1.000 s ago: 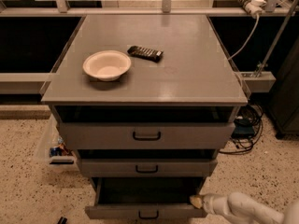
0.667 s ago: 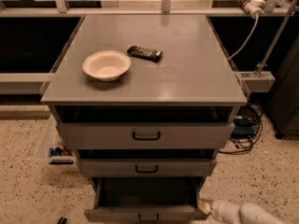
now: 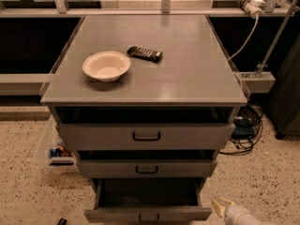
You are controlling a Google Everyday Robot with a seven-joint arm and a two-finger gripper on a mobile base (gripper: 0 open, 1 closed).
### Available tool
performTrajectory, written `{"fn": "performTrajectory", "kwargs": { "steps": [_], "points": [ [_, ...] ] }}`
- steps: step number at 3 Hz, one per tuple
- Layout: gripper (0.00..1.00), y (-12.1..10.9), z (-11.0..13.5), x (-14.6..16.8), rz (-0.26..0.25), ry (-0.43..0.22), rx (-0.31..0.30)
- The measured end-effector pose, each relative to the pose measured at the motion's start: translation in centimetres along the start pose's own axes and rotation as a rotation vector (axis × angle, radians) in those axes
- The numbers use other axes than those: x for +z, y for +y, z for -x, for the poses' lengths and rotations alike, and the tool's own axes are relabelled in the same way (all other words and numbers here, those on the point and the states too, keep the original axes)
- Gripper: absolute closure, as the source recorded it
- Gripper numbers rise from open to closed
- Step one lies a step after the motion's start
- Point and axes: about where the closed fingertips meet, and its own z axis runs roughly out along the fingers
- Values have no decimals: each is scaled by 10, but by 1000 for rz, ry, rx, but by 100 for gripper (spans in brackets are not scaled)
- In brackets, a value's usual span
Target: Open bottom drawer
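**Status: bottom drawer open, task near completion**

My tool (image 3: 223, 205) sits low at the bottom right of the camera view, near the floor. It is apart from the cabinet and holds nothing. It is set partly open.

The bottom drawer (image 3: 147, 213) lies just left of my tool. It stands well out from the cabinet, with its dark interior exposed behind the front panel. Its small loop handle (image 3: 149, 217) is further left of the tool and is not in contact with it.

Above and left of the tool, the middle drawer (image 3: 146, 168) and the top drawer (image 3: 146, 136) stand out far less.

Well above the tool, the tabletop (image 3: 197, 74) carries a bowl (image 3: 106, 65) and a remote (image 3: 145, 54).

Assessment: the opening stroke appears done. What may remain is backing the tool clear.
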Motion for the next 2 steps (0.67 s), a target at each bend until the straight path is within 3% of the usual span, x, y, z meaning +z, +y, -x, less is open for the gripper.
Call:
{"fn": "performTrajectory", "kwargs": {
  "steps": [1, 2],
  "points": [
    [59, -3, 8, -11, -36, -37, 20],
    [36, -2, 7, -10, -32, -34, 17]
  ]
}}
